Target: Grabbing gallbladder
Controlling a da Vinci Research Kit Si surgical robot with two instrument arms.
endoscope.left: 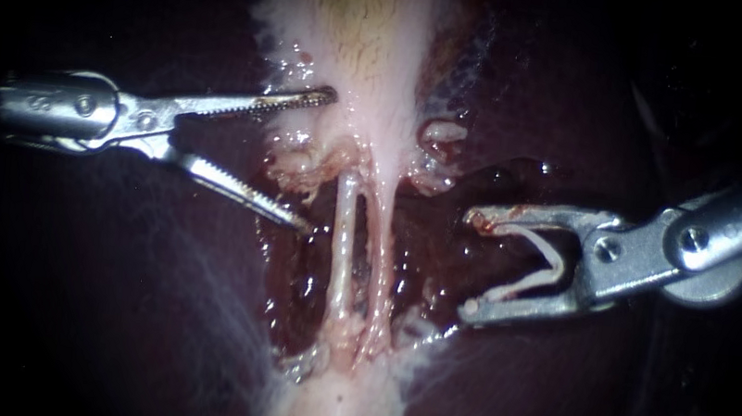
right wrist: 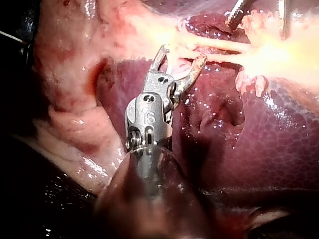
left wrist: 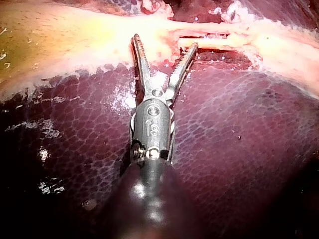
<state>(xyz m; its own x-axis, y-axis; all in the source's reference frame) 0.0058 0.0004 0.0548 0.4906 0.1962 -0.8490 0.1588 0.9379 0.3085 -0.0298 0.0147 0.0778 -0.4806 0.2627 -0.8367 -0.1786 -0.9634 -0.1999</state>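
Observation:
The pale gallbladder [endoscope.left: 363,30] runs down from the top middle and narrows into two thin tubes [endoscope.left: 344,242] over a raw, wet bed. My left instrument [endoscope.left: 320,162] comes in from the left with its toothed jaws wide open; the upper tip lies at the gallbladder's left edge and the lower tip beside the tubes. The left wrist view shows its jaws [left wrist: 164,42] spread over the pale gallbladder neck [left wrist: 159,35], gripping nothing. My right instrument [endoscope.left: 469,266] stands open to the right of the tubes, apart from them. Its jaws [right wrist: 183,52] hold an open, pale V-shaped clip.
Dark red liver [endoscope.left: 146,304] lies on both sides of the dissected strip. Ragged pale tissue tags [endoscope.left: 440,137] hang beside the gallbladder neck. A pale fatty band [endoscope.left: 339,409] continues below the tubes. My left instrument's tips [right wrist: 234,15] show ahead of the right instrument.

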